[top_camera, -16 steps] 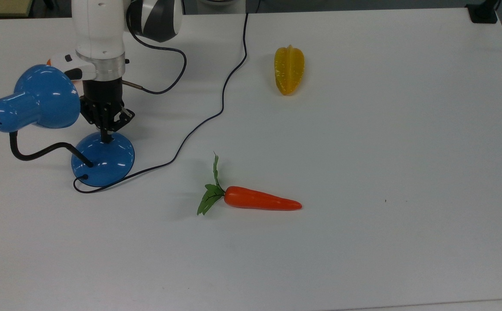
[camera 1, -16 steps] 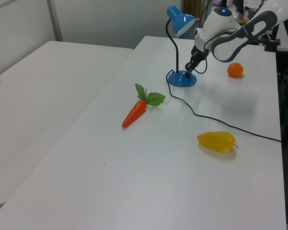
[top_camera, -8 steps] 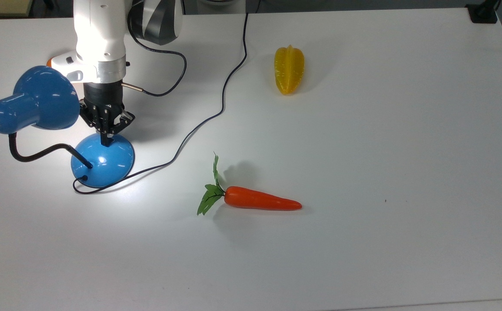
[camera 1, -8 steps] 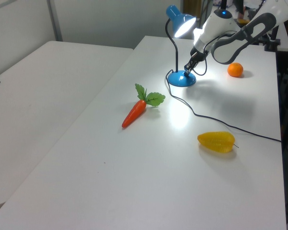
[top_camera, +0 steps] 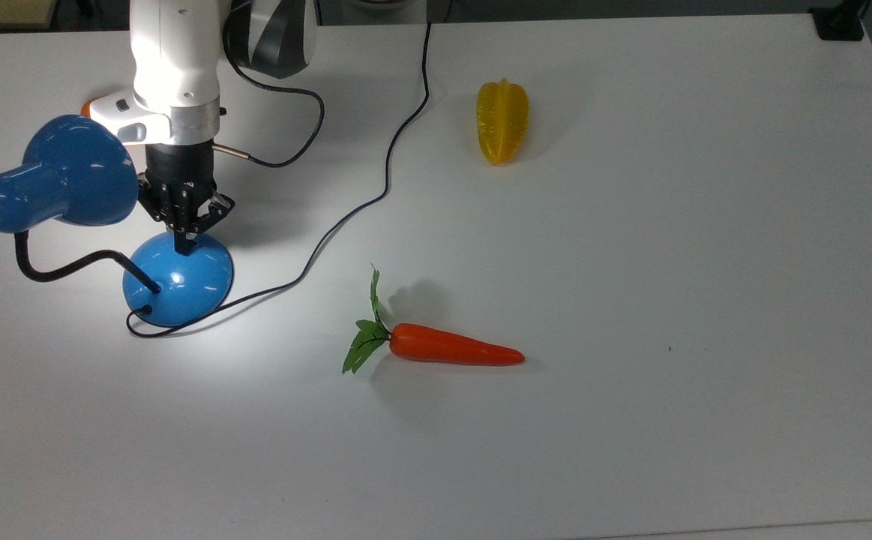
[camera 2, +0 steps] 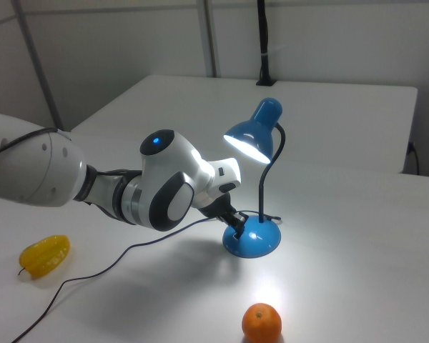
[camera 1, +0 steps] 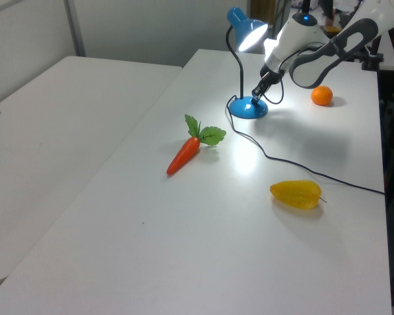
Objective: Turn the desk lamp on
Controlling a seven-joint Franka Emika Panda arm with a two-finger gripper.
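The desk lamp (top_camera: 178,281) stands at the top view's left, its blue shade (top_camera: 61,178) on a black gooseneck above the round blue base. The lamp is lit: the shade (camera 2: 252,139) glows inside in the right view, and a bright patch lies on the table beside the base (camera 1: 248,109). My gripper (top_camera: 181,246) points down with its fingers together, their tips resting on the top of the base. In the left view the gripper (camera 1: 255,96) meets the base on its right side. The switch is hidden under the fingertips.
The lamp's black cord (top_camera: 376,199) winds across the table to the far edge. An orange carrot (top_camera: 443,347) lies mid-table, a yellow starfruit (top_camera: 502,121) farther back, and an orange (camera 2: 262,322) near the arm. The arm's own cable (top_camera: 293,112) loops behind the wrist.
A second ago the lamp was dark; it lit by half a second ago and stays lit. The gripper has stayed on the base, hardly moving since.
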